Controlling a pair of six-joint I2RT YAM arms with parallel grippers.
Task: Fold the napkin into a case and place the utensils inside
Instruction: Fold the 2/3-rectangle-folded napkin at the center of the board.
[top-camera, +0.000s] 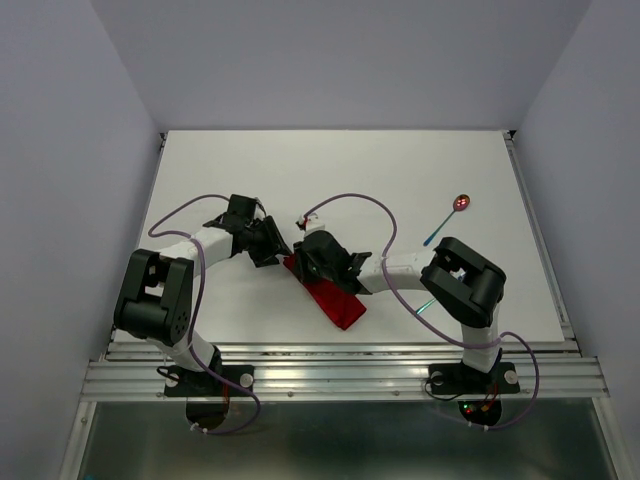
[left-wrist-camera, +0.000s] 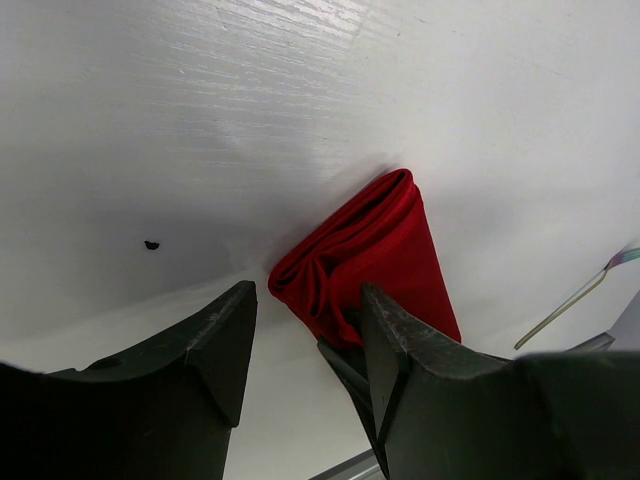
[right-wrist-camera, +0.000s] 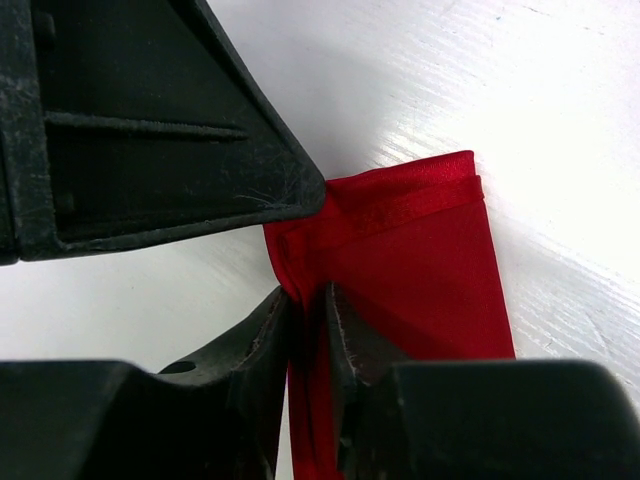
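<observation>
Two robot arms meet over the far-left end of the napkin (top-camera: 328, 295), which lies on the white tabletop (top-camera: 400, 170) as a narrow red strip. Its long axis runs diagonally from that end back toward the near right. The right tool (top-camera: 303, 262) sits on the strip's end with its jaws only a narrow slot apart. The wrist view shows a folded edge of the cloth in the slot between its fingers (right-wrist-camera: 270, 340); whether they clamp it or merely flank it cannot be told. The left tool (top-camera: 270, 244) faces it from the far-left side with its jaws well apart and the end of the cloth between them. One of its fingers (left-wrist-camera: 395, 335) sits at the rounded, folded end of the cloth. The spoon (top-camera: 462, 203) lies well apart on the far right. What appears to be the fork (top-camera: 424, 306) shows as a teal sliver beside the right arm's elbow. Both utensils lie on the right arm's side, off the strip's near-right end, so fetching them looks a job for that arm.
</observation>
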